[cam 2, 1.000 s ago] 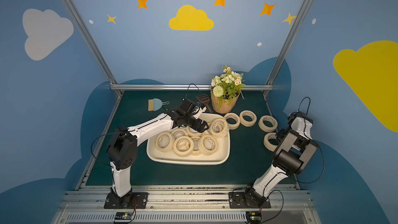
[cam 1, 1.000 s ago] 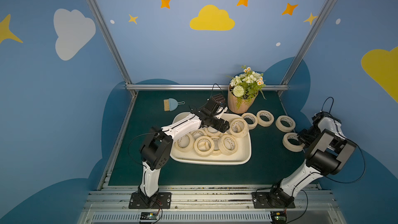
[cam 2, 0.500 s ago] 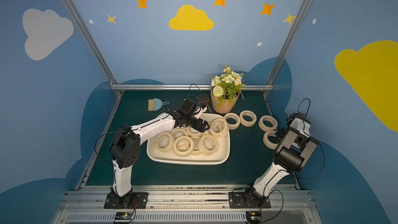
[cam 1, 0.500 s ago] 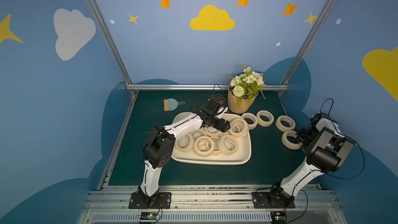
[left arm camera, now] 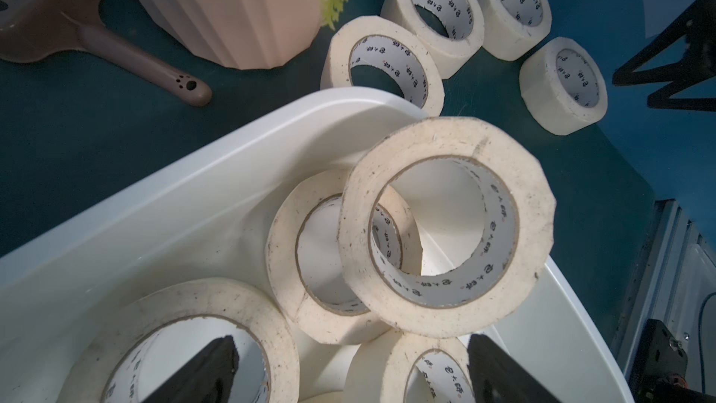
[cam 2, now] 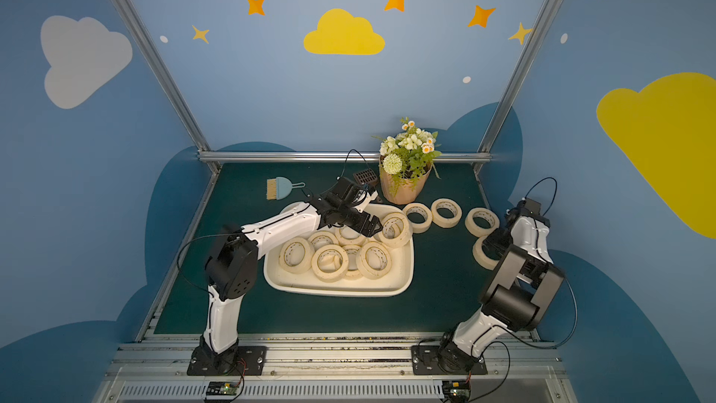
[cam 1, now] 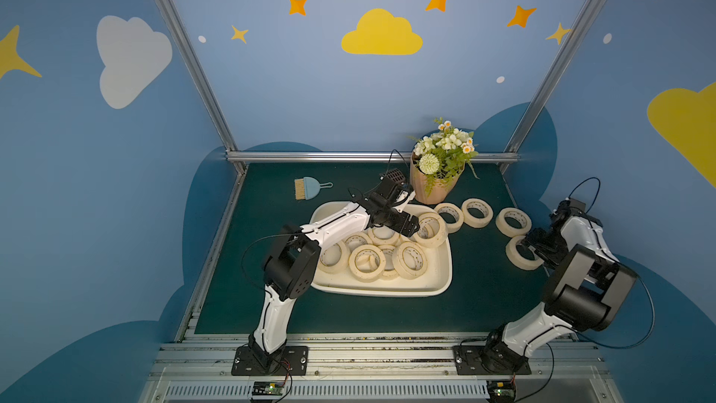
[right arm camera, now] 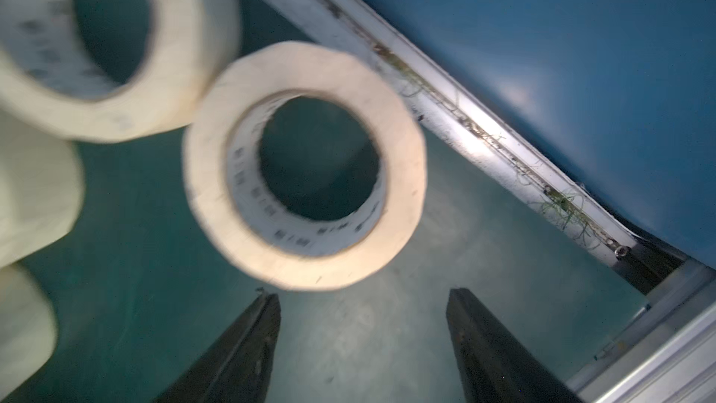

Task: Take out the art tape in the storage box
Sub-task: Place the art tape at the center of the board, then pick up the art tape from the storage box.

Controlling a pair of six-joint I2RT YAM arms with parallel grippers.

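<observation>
The storage box (cam 1: 387,291) is a cream-white tub in mid-table, holding several art tape rolls (cam 1: 366,261). One roll (cam 1: 430,228) leans tilted at its far right corner, also in the left wrist view (left arm camera: 457,137). My left gripper (cam 1: 412,226) hovers open just before that roll, fingers (left arm camera: 217,366) wide over the other rolls. Three rolls (cam 1: 477,212) lie on the mat right of the box. A further roll (cam 1: 521,253) lies flat in front of my right gripper (cam 1: 534,244). The right gripper (right arm camera: 363,294) is open, with nothing between its fingers and the roll (right arm camera: 310,67) just beyond them.
A tan ribbed flower pot (cam 1: 434,188) stands behind the box's far right corner. A brown scoop (left arm camera: 128,56) lies beside it. A blue brush and dustpan (cam 1: 308,189) rests at the back left. The metal frame rail (right arm camera: 465,122) runs close by the right gripper.
My right gripper's jaws have spread apart, letting go of the roll, which now lies on the mat. The left gripper has barely shifted by the tilted roll.
</observation>
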